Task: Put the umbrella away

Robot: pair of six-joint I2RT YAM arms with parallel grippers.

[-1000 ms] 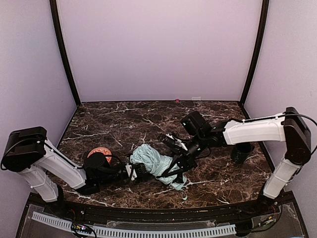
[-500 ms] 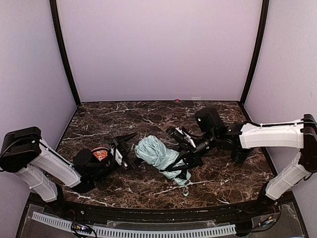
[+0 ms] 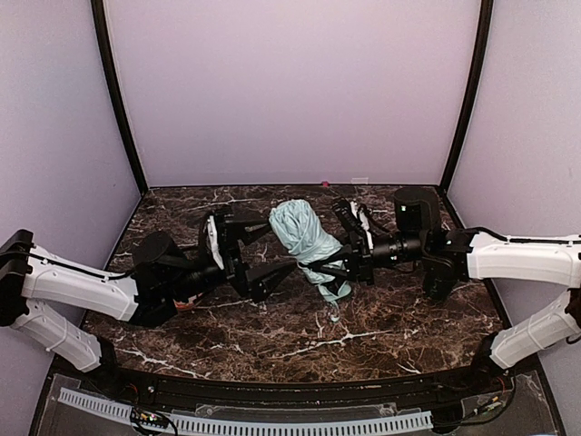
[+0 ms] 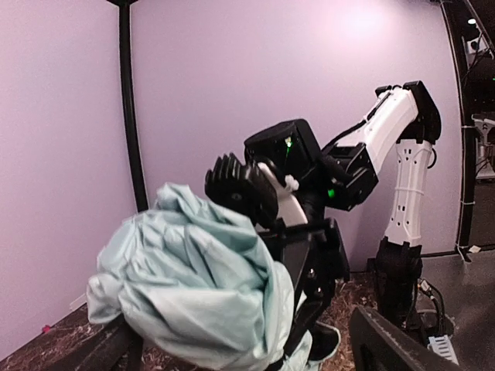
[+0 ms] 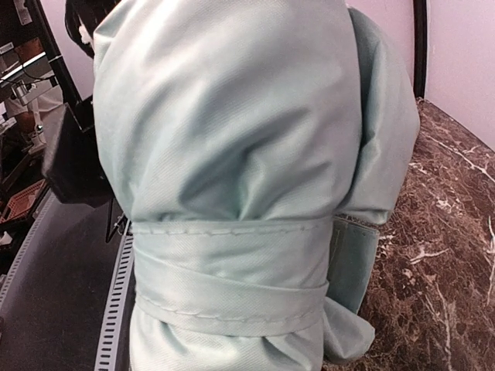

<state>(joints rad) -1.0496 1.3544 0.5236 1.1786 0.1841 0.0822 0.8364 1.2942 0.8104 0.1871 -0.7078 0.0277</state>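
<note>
Purple walls on three sides; dark marble bench (image 3: 381, 329) with white veining.

Umbrella (image 3: 306, 238): folded into a pale mint bundle, tilted, wide end toward the far edge. It sits over the middle of the bench, nearer the far edge than the near one. Off the surface as far as the left wrist view shows. A fabric band (image 5: 232, 270) is wrapped round the bundle. A strap end (image 3: 334, 313) hangs down toward the bench.

Right gripper (image 3: 349, 262): reaches in from the right edge and clamps the umbrella at its narrow lower end. Fabric sticks out past the fingers to the left. Right wrist view is filled by mint cloth, so its own fingers do not show there. Left wrist view has the right gripper's (image 4: 298, 232) black body just behind the bundle.

Left gripper (image 3: 261, 251): jaws spread wide, holding nothing. Both fingers point right, one on the far side, the other on the near side. Mouth faces the umbrella, which is just to its right. No contact seen in the top view. In the left wrist view the umbrella (image 4: 193, 286) sits centred between the two finger (image 4: 390, 348) tips, slightly beyond them.

Left arm lies low across the left half of the bench.
</note>
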